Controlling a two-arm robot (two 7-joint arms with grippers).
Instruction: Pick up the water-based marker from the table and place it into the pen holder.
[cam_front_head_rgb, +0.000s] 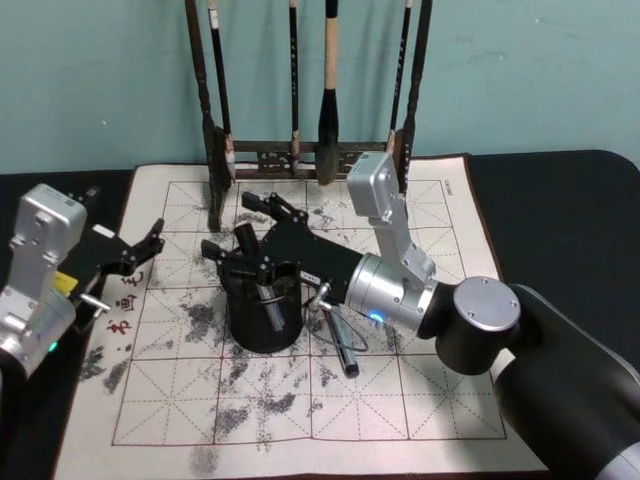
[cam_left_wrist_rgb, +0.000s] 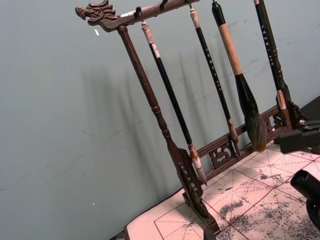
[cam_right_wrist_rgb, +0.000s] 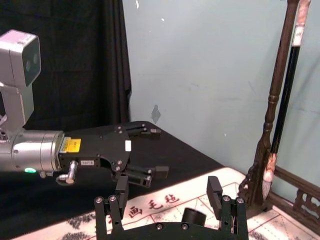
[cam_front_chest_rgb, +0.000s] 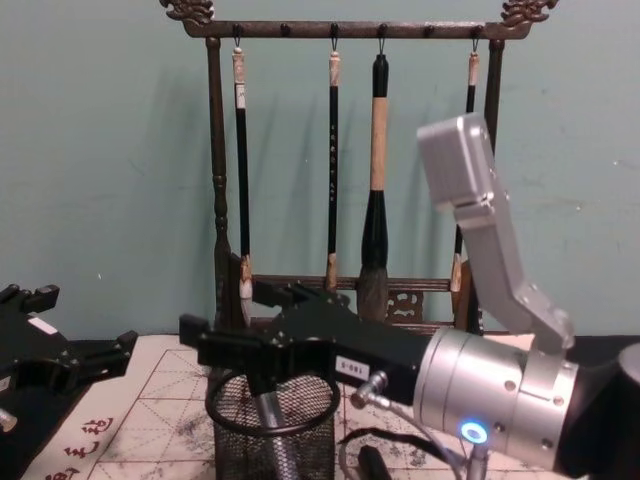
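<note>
My right gripper's (cam_right_wrist_rgb: 168, 192) fingers stand spread either side of the marker's (cam_right_wrist_rgb: 194, 216) dark top. The marker leans inside the pen holder (cam_front_head_rgb: 262, 330) on an ink-stained calligraphy mat (cam_front_head_rgb: 400, 400). The brush rack (cam_front_head_rgb: 300, 157) stands far, against a teal wall (cam_front_head_rgb: 100, 80). The left gripper (cam_front_head_rgb: 152, 245) gapes at left.

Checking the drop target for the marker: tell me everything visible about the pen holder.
The pen holder is a round black wire-mesh cup with a thicker black rim, and the chest view shows its wall is see-through. It stands upright on the ink-stained grid mat, nearer the robot than the brush rack. A grey marker leans inside it. The right gripper hovers just above the rim with its fingers open; whether it touches the cup can't be told.
</note>
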